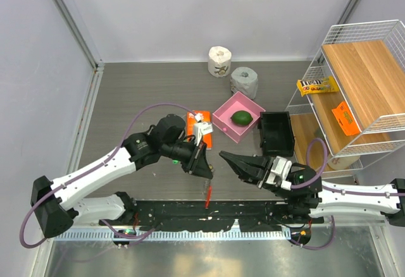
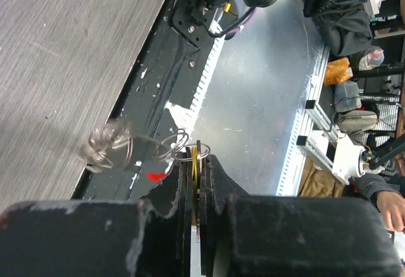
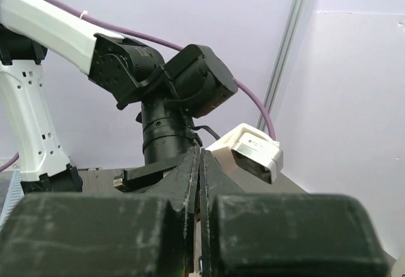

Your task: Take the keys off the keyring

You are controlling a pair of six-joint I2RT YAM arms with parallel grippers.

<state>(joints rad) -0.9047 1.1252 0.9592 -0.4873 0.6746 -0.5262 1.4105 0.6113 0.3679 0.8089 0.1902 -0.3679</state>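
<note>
While left arm is reaching from 8 o'clock toward near-centre of table, left gripper (image 1: 206,169) is pinching thin yellow plastic key tag (image 2: 195,158) between almost-closed jaws. Silvery wire split rings (image 2: 174,144) are dangling just off its fingertips. Silvery bundle (image 2: 106,147) beyond them is showing too blurred to identify. Thin red oval keyring (image 1: 208,196) is showing at 6 o'clock of that gripper, over black base rail (image 1: 177,210); hanging or resting, cannot tell. Right gripper (image 1: 223,155), jaws pressed together and empty, is pointing toward 9 o'clock.

Bench (image 1: 126,100) is matt grey woodgrain, pretty smooth. Rack (image 1: 361,28) is white-coated wire with smooth light wood shelves (image 1: 367,68). Keyring (image 2: 172,145) wire looks like shiny bare metal. Black base plate (image 2: 164,68): chipped paint.
</note>
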